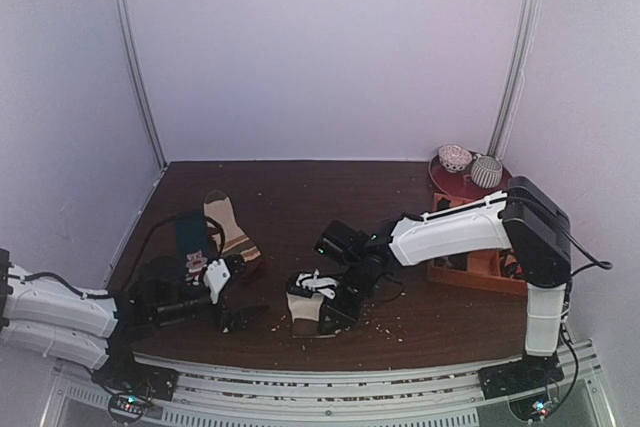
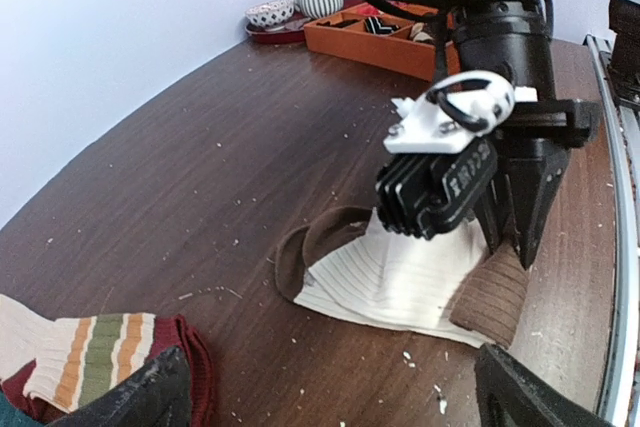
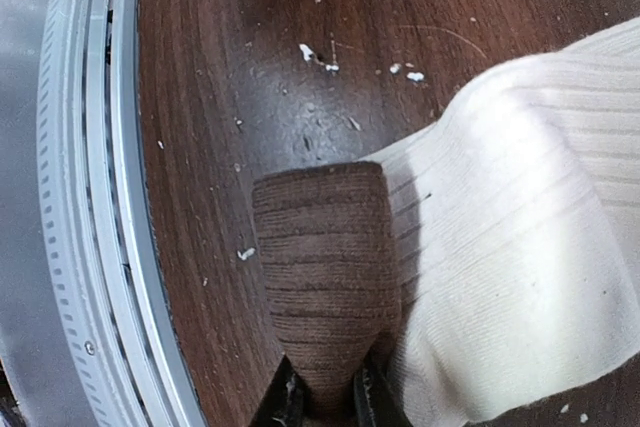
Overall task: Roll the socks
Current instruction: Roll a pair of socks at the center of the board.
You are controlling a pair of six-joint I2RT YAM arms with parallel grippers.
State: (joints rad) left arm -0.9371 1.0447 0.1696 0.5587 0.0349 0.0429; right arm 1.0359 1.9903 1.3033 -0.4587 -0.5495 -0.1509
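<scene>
The right gripper point(image 3: 325, 399) pinches the cream-white ribbed socks point(image 2: 400, 277) by one tan-brown end (on the dark wooden table point(image 2: 200, 167)); the left gripper point(image 2: 330, 402) is spread wide.

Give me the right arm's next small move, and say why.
Probably lift the brown end slightly and curl it over the cream socks to start the roll. The right pincer is shut on that end, and the socks lie flat, unrolled, on the table.
</scene>
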